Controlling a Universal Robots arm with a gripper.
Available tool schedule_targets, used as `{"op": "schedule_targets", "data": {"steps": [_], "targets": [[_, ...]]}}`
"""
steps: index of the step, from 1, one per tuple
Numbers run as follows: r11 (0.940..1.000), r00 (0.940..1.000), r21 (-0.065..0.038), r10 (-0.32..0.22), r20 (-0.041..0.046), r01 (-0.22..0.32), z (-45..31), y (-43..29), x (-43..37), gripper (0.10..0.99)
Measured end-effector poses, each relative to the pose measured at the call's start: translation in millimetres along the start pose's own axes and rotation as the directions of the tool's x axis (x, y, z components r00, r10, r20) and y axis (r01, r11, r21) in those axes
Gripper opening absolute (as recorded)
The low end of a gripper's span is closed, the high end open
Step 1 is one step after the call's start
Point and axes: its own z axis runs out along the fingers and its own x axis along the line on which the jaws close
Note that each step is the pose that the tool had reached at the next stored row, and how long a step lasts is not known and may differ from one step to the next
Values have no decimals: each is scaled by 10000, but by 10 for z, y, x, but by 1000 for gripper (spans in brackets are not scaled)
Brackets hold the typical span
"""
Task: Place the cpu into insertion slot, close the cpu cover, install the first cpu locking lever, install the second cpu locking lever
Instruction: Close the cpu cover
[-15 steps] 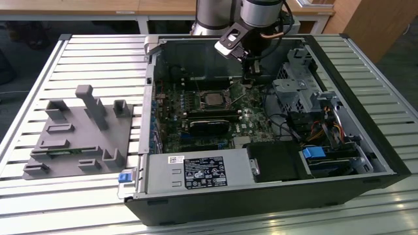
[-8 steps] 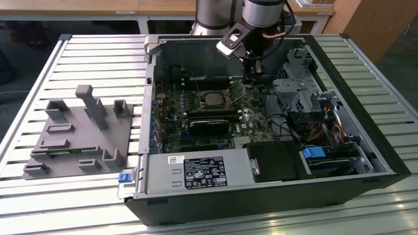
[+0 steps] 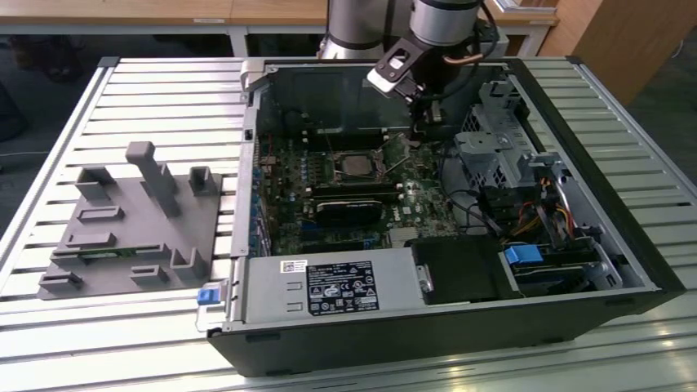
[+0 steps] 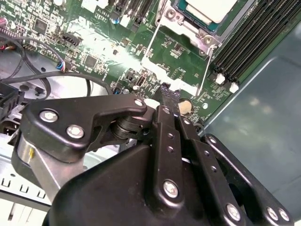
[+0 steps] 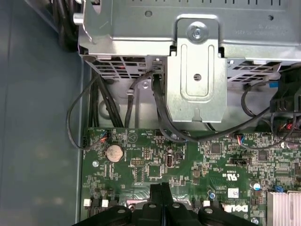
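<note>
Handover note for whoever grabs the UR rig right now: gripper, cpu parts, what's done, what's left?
Gripper: shut, nothing seen in it, low over the motherboard beside the socket.
Things: the cpu sits in the insertion slot; the cpu cover stands open beside it.
Done: cpu placed.
Left: cover still open; one lever stands raised, not latched; I cannot tell whether the other is latched.

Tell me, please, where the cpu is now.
The cpu sits in the insertion slot on the motherboard, toward the exterior view's left of the gripper.
</note>
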Motion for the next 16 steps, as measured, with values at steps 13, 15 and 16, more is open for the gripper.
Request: {"op": "schedule_targets", "data": {"steps": [13, 15, 16], "targets": [[9998, 9998, 45, -175, -9, 175, 65, 86, 27, 106], [9998, 9998, 59, -186, -10, 186, 92, 96, 32, 106], [9998, 9998, 63, -188, -9, 188, 100, 96, 34, 106]]}}
